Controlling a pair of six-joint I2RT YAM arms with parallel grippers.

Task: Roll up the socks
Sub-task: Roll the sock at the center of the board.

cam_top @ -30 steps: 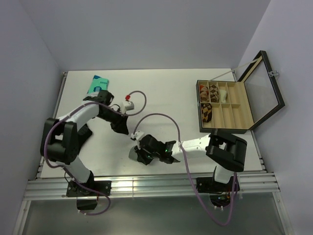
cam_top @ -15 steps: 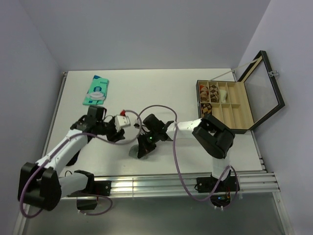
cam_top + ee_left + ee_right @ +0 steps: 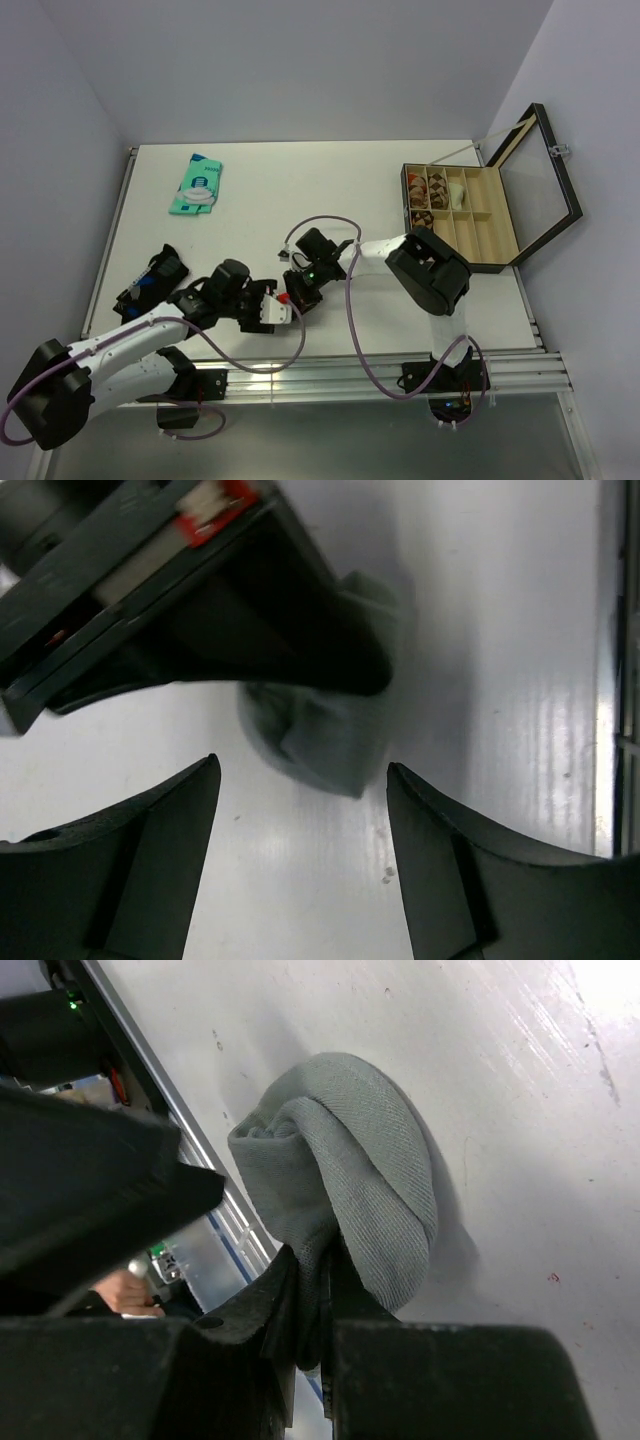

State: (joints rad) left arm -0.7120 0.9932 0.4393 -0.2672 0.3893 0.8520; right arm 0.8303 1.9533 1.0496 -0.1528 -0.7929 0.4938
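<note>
Right gripper (image 3: 312,1295) pinches the grey sock (image 3: 350,1150), a half-rolled bundle on the table (image 3: 520,1110) near its front edge. Left gripper (image 3: 300,780) hangs open just before it. Rolling looks midway; next, left needs a hold on the free end.

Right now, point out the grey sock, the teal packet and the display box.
grey sock (image 3: 360,1150): right wrist view, its bunched middle.
teal packet (image 3: 197,185): top external view, its centre.
display box (image 3: 483,238): top external view, an empty compartment.

Grey sock (image 3: 352,1165) (perhaps greenish), teal packet (image 3: 196,186)
</note>
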